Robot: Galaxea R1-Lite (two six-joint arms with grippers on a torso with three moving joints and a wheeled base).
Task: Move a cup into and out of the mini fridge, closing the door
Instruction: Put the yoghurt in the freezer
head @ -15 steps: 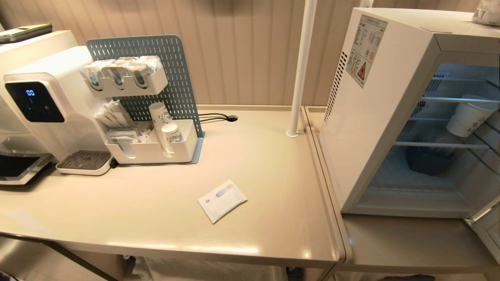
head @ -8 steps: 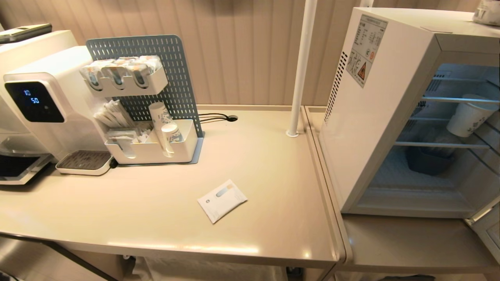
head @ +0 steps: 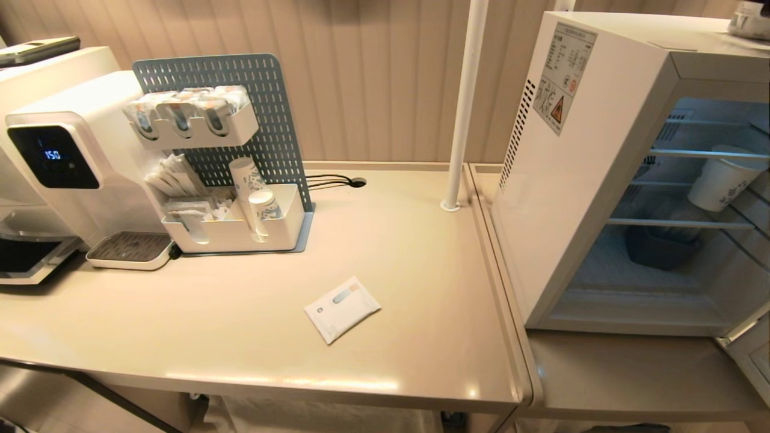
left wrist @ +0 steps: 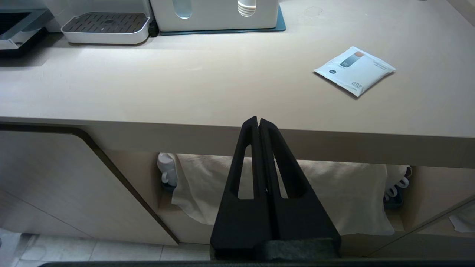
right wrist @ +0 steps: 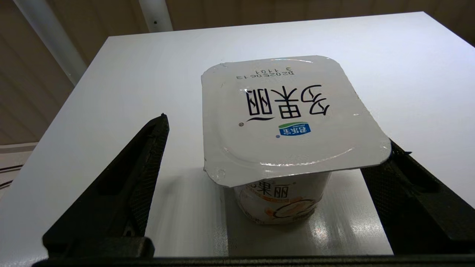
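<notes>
On top of the mini fridge (head: 601,120) stands the cup (right wrist: 285,141), between my right gripper's (right wrist: 274,148) wide-open, empty fingers. My left gripper (left wrist: 258,124), pressed shut and empty, hangs before the counter (left wrist: 185,92), a white sachet (left wrist: 354,69) beyond.

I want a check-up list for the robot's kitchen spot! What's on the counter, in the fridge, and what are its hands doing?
Surface: beige counter, bare around one flat white sachet.
Job's things: squat white yogurt cup with square printed lid stands on top of the white mini fridge; grey-blue framed door open.
Clutter: white water dispenser, blue pegboard organiser, paper cup on fridge shelf.
Grippers: right gripper open around the cup, one finger with a gap; left gripper shut, parked below counter edge.
Cables: black cord at counter hole.
Surroundings: ribbed wall, white pole.
</notes>
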